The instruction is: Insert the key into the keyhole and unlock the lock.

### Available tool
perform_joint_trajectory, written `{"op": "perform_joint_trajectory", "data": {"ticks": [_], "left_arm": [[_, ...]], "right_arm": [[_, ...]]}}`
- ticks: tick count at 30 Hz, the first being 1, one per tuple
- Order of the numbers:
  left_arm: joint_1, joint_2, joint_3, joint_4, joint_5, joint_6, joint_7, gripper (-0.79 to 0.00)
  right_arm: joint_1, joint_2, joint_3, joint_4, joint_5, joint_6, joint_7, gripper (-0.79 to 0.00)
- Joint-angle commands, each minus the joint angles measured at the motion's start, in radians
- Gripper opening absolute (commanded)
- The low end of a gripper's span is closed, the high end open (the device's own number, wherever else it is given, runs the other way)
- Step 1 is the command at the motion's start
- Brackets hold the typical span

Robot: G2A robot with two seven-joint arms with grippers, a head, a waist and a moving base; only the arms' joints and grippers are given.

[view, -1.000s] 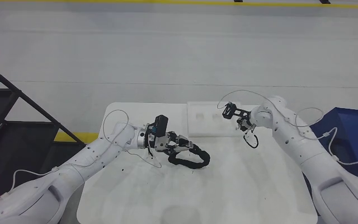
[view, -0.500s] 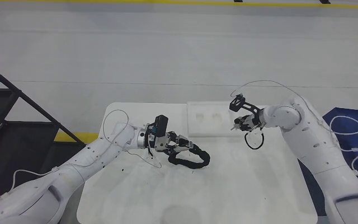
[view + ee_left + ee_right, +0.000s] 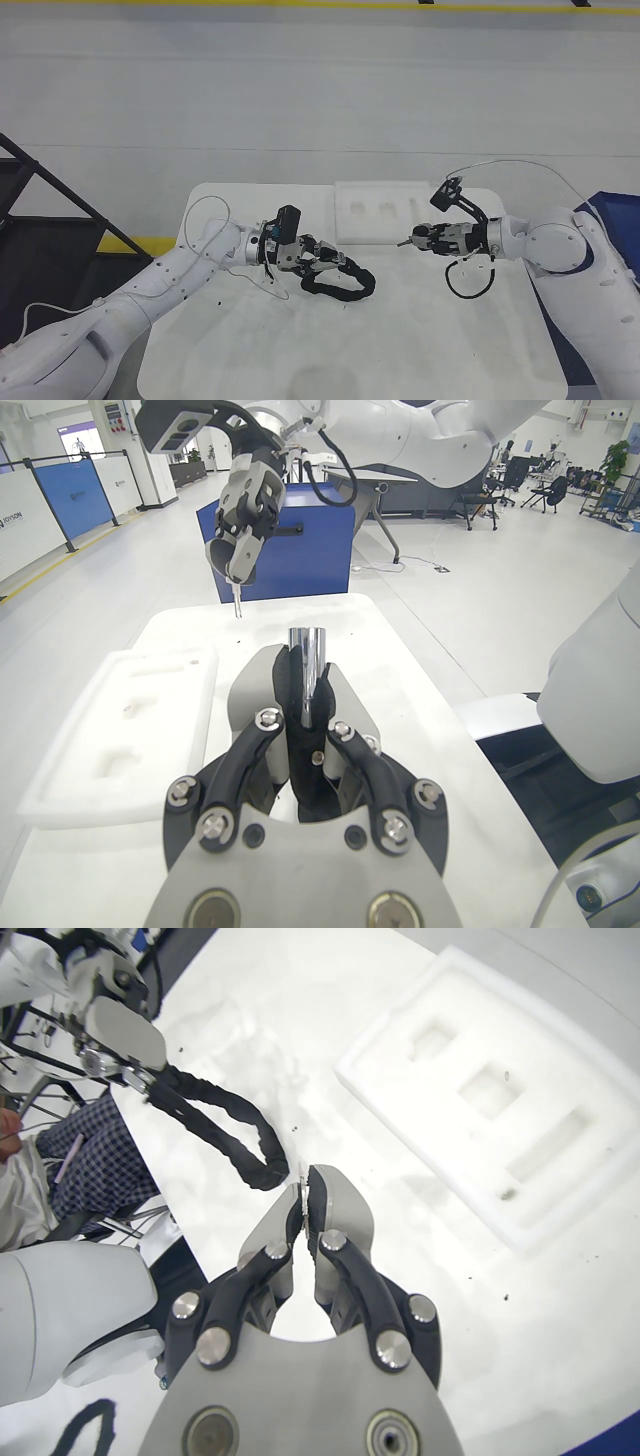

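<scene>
The right gripper [image 3: 412,240] pinches the small silver key [image 3: 302,1198], tip aimed frame-left at the shiny chrome cylinder lock [image 3: 306,642] clamped in the left gripper [image 3: 302,680], well apart.

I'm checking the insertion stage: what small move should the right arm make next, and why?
Probably ease the right claw toward the left claw, lining the key up with the chrome end of the lock. The key is pinched and the lock is held, yet a stretch of table separates them.

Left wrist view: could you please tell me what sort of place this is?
Probably an open robotics lab or workshop hall: blue barrier panels, office chairs and a desk behind, on a wide polished floor.
</scene>
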Motion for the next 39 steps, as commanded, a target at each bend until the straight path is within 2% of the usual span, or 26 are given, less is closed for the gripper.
{"op": "perform_joint_trajectory", "data": {"ticks": [1, 5, 17, 19, 22, 26, 32, 35, 39], "left_arm": [[0.0, 0.0, 0.0, 0.0, 0.0, 0.0, 0.0, -0.785], [0.0, 0.0, 0.0, 0.0, 0.0, 0.0, 0.0, -0.785], [0.0, 0.0, 0.0, 0.0, 0.0, 0.0, 0.0, -0.785], [0.0, 0.0, 0.0, 0.0, 0.0, 0.0, 0.0, -0.785], [0.019, -0.001, -0.018, -0.024, -0.01, 0.062, -0.033, -0.785], [0.044, -0.001, -0.039, -0.064, 0.046, 0.154, -0.042, -0.785], [0.081, -0.002, -0.058, -0.122, 0.184, 0.302, 0.041, -0.785], [0.094, -0.002, -0.068, -0.139, 0.243, 0.359, 0.08, -0.785], [0.107, -0.002, -0.086, -0.153, 0.285, 0.412, 0.071, -0.785]], "right_arm": [[-0.032, 0.005, 0.021, -0.024, 0.024, -0.004, -0.022, -0.785], [-0.074, 0.012, 0.046, -0.043, 0.08, 0.0, -0.041, -0.785], [-0.075, 0.014, 0.047, -0.045, 0.071, 0.004, -0.026, -0.785], [-0.087, 0.013, 0.036, -0.022, 0.078, 0.039, -0.025, -0.785], [-0.085, 0.012, 0.021, -0.02, 0.119, 0.109, -0.004, -0.785], [-0.108, 0.021, 0.035, -0.109, 0.082, 0.185, 0.019, -0.785], [-0.235, 0.04, 0.136, -0.347, 0.083, 0.339, -0.009, -0.785], [-0.303, 0.046, 0.18, -0.441, 0.094, 0.375, -0.029, -0.785], [-0.362, 0.05, 0.217, -0.511, 0.102, 0.401, -0.065, -0.785]]}}
